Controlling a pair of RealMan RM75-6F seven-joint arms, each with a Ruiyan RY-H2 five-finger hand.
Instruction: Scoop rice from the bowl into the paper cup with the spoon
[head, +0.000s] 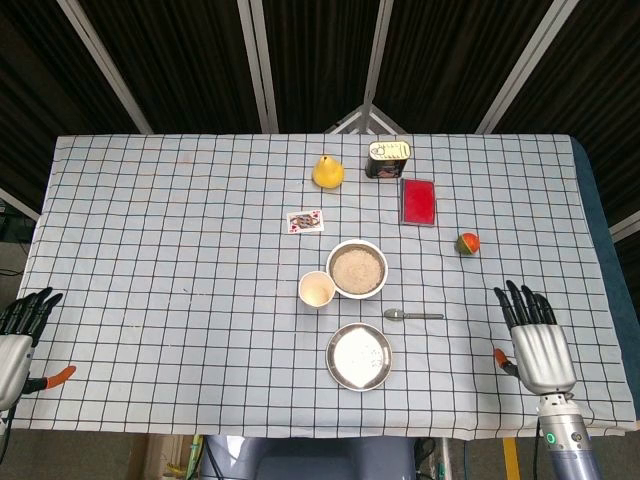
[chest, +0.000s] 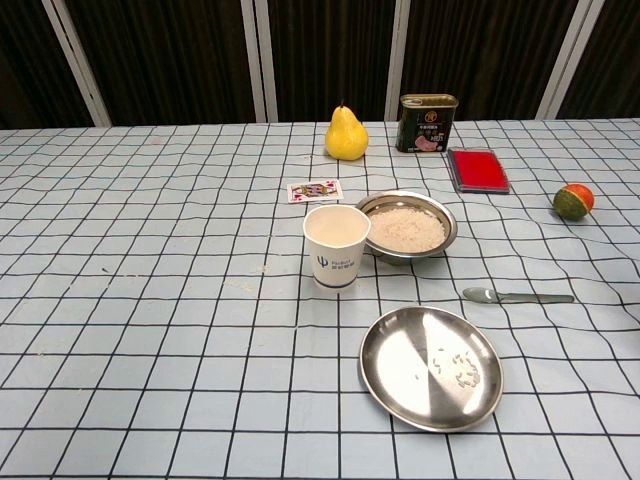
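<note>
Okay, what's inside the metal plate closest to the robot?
The metal plate holds only a few loose rice grains on its right side. Nothing covers it, though glare hides part of its surface.

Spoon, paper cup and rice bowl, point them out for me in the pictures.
spoon (chest: 518, 297), chest view, on the middle of its handle.
paper cup (chest: 336, 259), chest view, on its front wall.
bowl (head: 357, 243), head view, on its far rim.

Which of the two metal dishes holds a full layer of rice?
The bowl beside the cup. It is deep and filled with rice; the flat plate nearer the robot carries only a few stray grains.
</note>
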